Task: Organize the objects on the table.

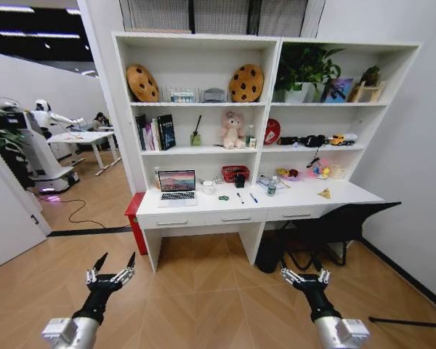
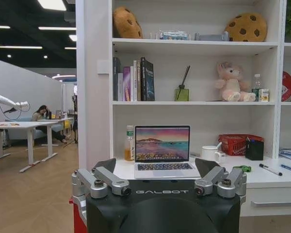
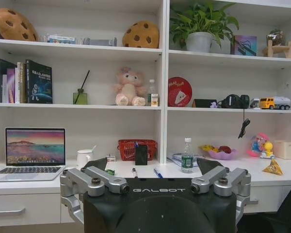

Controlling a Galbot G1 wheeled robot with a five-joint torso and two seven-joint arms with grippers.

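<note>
Desk clutter sits on the white desk [image 1: 305, 200] in the head view: silver laptop [image 1: 177, 187] at its left end, yellow triangular piece [image 1: 325, 193] toward its right, both grippers, left [image 1: 112, 262] and right [image 1: 304, 275], spread open over the floor, well apart from it. Left wrist view faces the laptop [image 2: 162, 151]. Right wrist view shows the clear bottle [image 3: 186, 156] upright beside the pens [image 3: 134, 172].

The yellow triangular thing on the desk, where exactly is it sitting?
In the head view the yellow triangular piece lies near the right end of the white desk, beyond the small bottle.
</note>
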